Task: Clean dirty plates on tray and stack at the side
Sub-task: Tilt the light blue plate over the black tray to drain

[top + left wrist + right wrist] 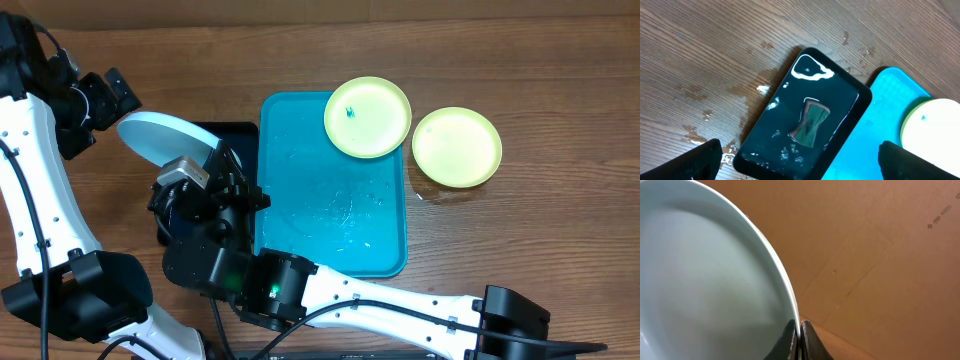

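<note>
A light cyan plate (160,138) is held tilted above the black tray, its rim pinched by my right gripper (204,160). In the right wrist view the fingers (800,335) are shut on that plate's (705,280) edge. A yellow-green plate (368,117) with a small blue smear lies on the far right corner of the cyan tray (320,200). Another yellow-green plate (457,147) sits on the table to the tray's right. My left gripper (112,92) hangs open at the left, and the left wrist view shows nothing between its jaws (800,167).
A narrow black tray (790,100) lies left of the cyan tray (875,135), wet, with a brown-green sponge (810,122) in it. Water drops spot the wood (740,92) around it. The right arm (380,295) stretches along the table's front edge.
</note>
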You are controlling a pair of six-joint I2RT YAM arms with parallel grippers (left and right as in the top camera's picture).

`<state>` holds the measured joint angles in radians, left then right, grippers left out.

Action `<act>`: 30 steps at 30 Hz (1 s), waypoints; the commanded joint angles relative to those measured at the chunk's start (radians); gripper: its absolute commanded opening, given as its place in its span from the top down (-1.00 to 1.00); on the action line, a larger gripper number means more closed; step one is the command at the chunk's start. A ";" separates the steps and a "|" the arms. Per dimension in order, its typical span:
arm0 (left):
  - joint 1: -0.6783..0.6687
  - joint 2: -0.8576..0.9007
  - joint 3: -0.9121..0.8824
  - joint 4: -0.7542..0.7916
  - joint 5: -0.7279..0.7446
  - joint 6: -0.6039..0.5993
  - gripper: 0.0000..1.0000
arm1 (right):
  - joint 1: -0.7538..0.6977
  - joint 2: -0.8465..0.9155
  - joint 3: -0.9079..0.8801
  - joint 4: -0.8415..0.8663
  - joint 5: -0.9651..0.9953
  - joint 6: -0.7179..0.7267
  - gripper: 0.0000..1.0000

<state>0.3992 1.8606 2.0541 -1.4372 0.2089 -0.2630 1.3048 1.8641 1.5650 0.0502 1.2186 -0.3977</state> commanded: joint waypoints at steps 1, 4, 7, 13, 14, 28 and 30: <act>-0.007 -0.006 -0.005 -0.002 -0.002 -0.014 -0.99 | 0.004 -0.005 0.027 0.009 -0.009 0.009 0.92; -0.007 -0.006 -0.005 -0.002 -0.003 -0.014 -1.00 | 0.005 -0.005 0.027 0.009 -0.009 0.089 0.92; -0.007 -0.006 -0.005 -0.002 -0.003 -0.014 -0.99 | 0.005 -0.005 0.027 0.009 -0.008 0.082 0.92; -0.007 -0.006 -0.005 -0.002 -0.003 -0.014 -0.99 | 0.009 -0.005 0.027 0.009 -0.022 0.083 0.92; -0.007 -0.006 -0.005 -0.002 -0.002 -0.014 -0.99 | 0.011 -0.005 0.027 0.009 -0.024 0.083 0.92; -0.007 -0.006 -0.005 -0.002 -0.002 -0.014 -1.00 | -0.014 -0.005 0.027 0.005 -0.024 0.163 0.92; -0.007 -0.006 -0.005 -0.002 -0.003 -0.014 -1.00 | -0.017 -0.005 0.027 -0.001 -0.024 0.195 0.92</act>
<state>0.3992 1.8606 2.0541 -1.4372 0.2089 -0.2630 1.2995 1.8641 1.5650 0.0502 1.1927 -0.2501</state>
